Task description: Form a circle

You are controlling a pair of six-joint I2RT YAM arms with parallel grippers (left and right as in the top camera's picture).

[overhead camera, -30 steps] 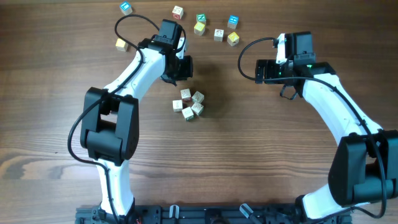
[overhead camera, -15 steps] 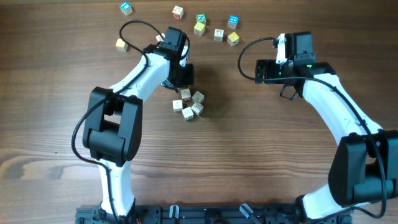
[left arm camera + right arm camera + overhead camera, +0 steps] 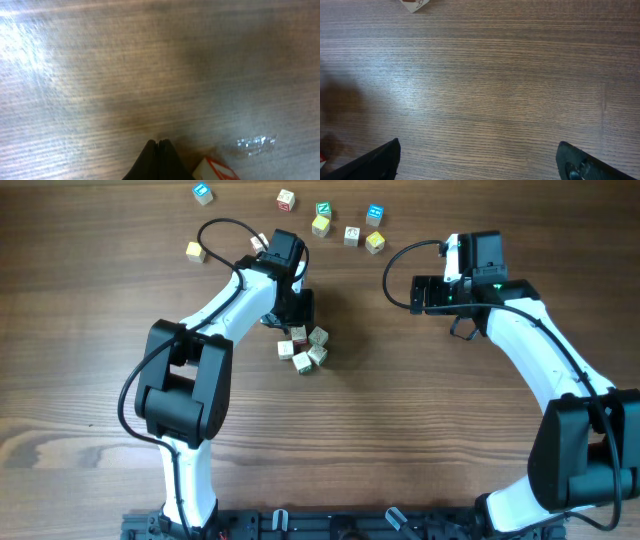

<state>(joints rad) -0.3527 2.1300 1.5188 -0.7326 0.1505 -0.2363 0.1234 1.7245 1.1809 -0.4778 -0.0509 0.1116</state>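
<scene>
Circle (image 3: 303, 348) of five cubes at mid-table; left gripper (image 3: 299, 318) now at its far edge.
Compared with one second earlier, the left arm has moved only slightly, down and toward the viewer, keeping the left gripper just beside the rear cubes of the cluster; contact cannot be confirmed. Cube positions show no clear change, and the right arm has not moved. Left jaws are pressed fully together and hold nothing; the left wrist view shows one red-printed cube (image 3: 216, 171) just beside the tips. The right gripper (image 3: 480, 165) hangs well apart to the right, jaws spread wide, empty, over bare wood.
</scene>
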